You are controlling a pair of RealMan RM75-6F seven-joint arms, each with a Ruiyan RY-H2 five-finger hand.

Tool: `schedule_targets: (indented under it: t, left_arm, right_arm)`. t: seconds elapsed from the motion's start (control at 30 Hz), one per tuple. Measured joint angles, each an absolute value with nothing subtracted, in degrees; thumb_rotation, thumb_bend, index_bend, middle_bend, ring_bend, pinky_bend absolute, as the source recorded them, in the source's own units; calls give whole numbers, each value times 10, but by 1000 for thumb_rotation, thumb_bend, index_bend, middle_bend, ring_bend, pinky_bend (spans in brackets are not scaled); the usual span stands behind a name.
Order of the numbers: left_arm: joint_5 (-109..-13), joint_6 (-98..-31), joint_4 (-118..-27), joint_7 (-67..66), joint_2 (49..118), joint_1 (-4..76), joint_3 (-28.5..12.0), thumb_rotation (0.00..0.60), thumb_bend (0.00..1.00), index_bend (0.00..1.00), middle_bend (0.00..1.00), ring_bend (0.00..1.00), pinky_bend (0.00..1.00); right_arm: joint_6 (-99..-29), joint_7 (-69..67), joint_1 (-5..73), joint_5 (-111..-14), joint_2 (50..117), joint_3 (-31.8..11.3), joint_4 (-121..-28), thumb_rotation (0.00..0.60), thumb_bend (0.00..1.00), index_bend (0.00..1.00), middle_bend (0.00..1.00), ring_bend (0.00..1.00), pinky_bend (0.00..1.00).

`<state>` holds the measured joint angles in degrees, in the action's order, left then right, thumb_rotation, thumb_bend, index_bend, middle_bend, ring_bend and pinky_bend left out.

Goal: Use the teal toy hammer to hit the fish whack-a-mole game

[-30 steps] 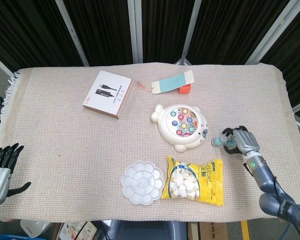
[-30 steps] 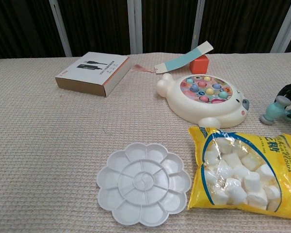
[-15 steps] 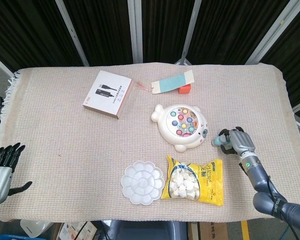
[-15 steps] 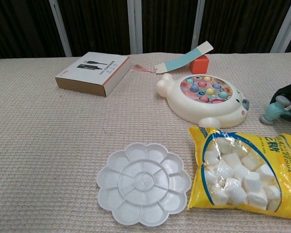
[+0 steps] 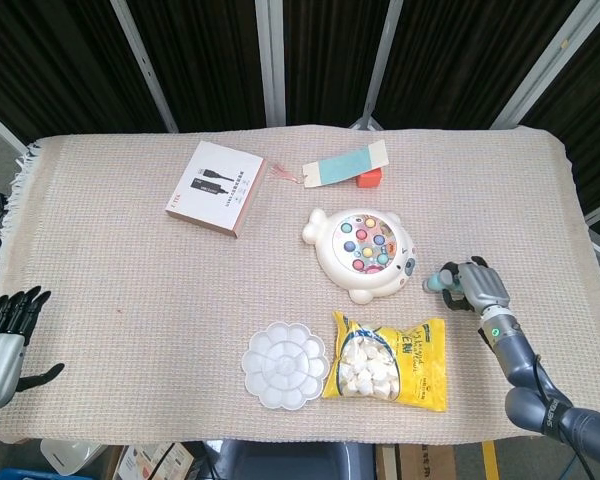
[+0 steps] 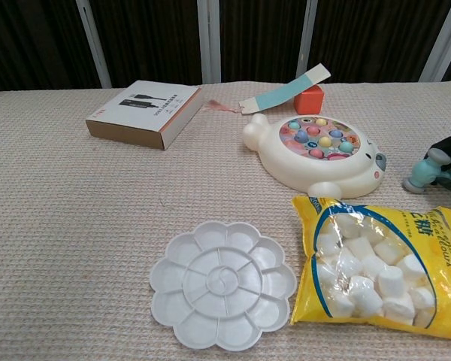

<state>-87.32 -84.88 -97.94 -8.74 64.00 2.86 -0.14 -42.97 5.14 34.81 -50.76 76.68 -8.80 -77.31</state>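
The right hand (image 5: 483,285) has its fingers curled around the teal toy hammer (image 5: 443,281), just right of the cream fish-shaped whack-a-mole game (image 5: 363,252) on the table (image 5: 130,290). A firm grip on the handle should precede any lift. The open left hand (image 5: 2,335) idles near-left. The yellow plastic bag (image 5: 392,361) holds white marshmallows; the white flower-shaped palette (image 5: 284,364) holds nothing.

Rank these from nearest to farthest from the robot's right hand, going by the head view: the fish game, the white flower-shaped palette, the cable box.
Measured from the right hand, which is on the teal toy hammer:
1. Fish game, just to the hand's left.
2. White flower-shaped palette, further left, near the table's front edge.
3. Cable box, far left and towards the back.
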Motion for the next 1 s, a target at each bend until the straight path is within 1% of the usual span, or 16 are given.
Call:
schedule_targets:
  t: [0.37, 0.57, 0.67, 0.77, 0.9, 1.0]
  left_arm:
    - [-870, -846, -975, -84, 641, 29, -1, 600, 107, 0, 0, 0, 0]
    - [-867, -845, -972, -81, 641, 30, -1, 600, 107, 0, 0, 0, 0]
    - [-866, -843, -971, -80, 642, 31, -2, 600, 107, 0, 0, 0, 0]
    - [-866, -841, -969, -79, 643, 32, -2, 600, 107, 0, 0, 0, 0]
    - [-866, -839, -968, -78, 644, 34, -1, 600, 107, 0, 0, 0, 0]
    - [-865, -839, -967, -79, 645, 34, -2, 600, 107, 0, 0, 0, 0]
  right_arm:
    - [-430, 46, 347, -515, 778, -86, -762, 600, 563, 504, 492, 340, 86]
    - [-429, 45, 348, -516, 782, -86, -758, 600, 616, 555, 528, 377, 86]
    - [-430, 44, 348, -518, 782, -87, -758, 600, 644, 596, 560, 404, 102]
    - [-433, 43, 347, -522, 782, -87, -760, 600, 676, 641, 596, 437, 141]
    - [-439, 39, 345, -534, 777, -89, -770, 600, 725, 713, 654, 496, 246]
    - [-447, 34, 344, -550, 769, -91, -785, 600, 756, 764, 693, 537, 298]
